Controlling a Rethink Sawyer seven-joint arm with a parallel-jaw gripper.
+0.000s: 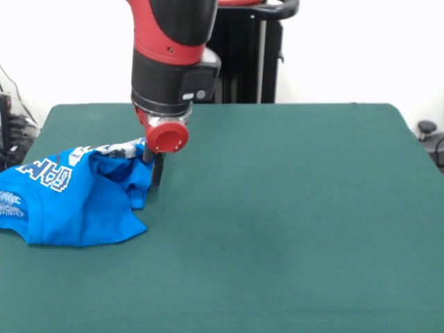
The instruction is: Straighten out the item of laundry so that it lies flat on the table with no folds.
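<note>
At the left edge of the large table covered in dark green felt-like cloth (291, 229), a bright blue short-sleeved T-shirt with white printed lettering (73, 198) lies in a crumpled heap. Its left part runs out of the picture. White pixel-style letters show on the upper left of the heap, partly folded under, and a small patch of white print sits near the top. Several deep creases cross the fabric, and the lower right corner lies spread out to a point. Most of the table, to the right and toward the viewer, carries nothing.

Coming down from above, the red and black robot arm ends in a dark gripper (155, 166) that stands upright at the shirt's right-hand edge. The fingertips (157, 173) sit right against that edge, so the bulk of the shirt lies to the picture's left of them and slightly toward the viewer. The heap's long axis runs roughly left to right. Whether the fingers are spread or closed, and whether they hold any cloth, cannot be told, because the red wrist cap hides their upper part. Judging from this, flattening would call for drawing the fabric rightward onto the table's middle. The shirt is far from flat.
</note>
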